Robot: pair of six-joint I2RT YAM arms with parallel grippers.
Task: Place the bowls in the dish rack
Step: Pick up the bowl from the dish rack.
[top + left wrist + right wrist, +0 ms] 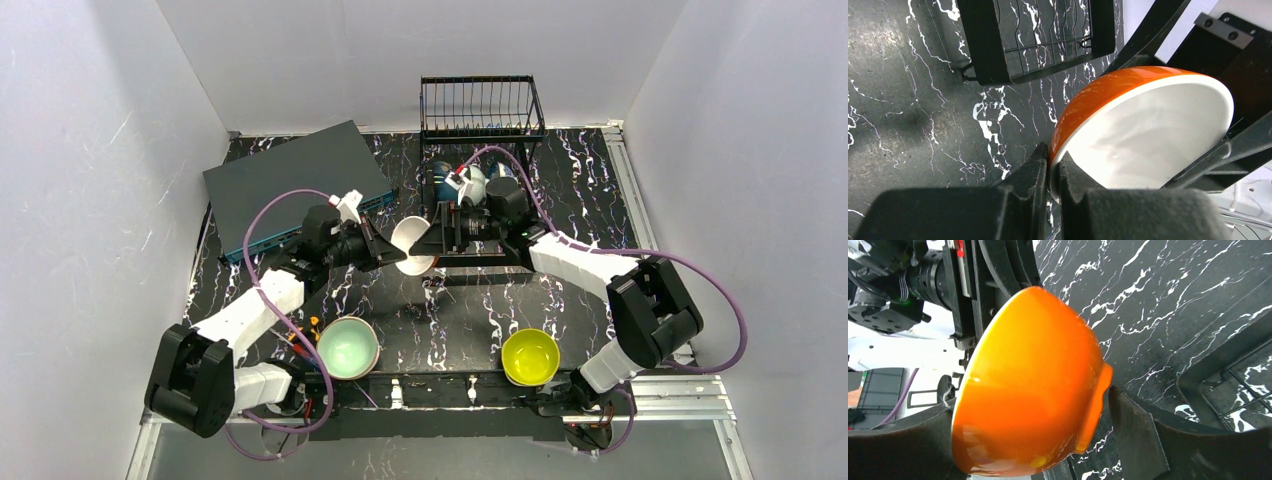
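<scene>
An orange bowl point(412, 243) with a white inside is held on its side above the table, just left of the black dish rack's frame base point(487, 262). My left gripper point(392, 250) is shut on its rim, which the left wrist view point(1054, 156) shows pinched between the fingers. My right gripper point(437, 238) is open around the same bowl point(1033, 380), one finger point(1133, 435) a small gap from the bowl's foot. The rack's wire basket point(482, 105) stands at the back. A mint-green bowl point(348, 347) and a yellow bowl point(530, 357) sit near the front edge.
A dark grey flat box point(295, 185) lies at the back left. A dark blue bowl point(437, 186), a white bowl point(473, 181) and another bluish bowl point(500, 172) sit by the rack, partly hidden by the right arm. White walls close in both sides.
</scene>
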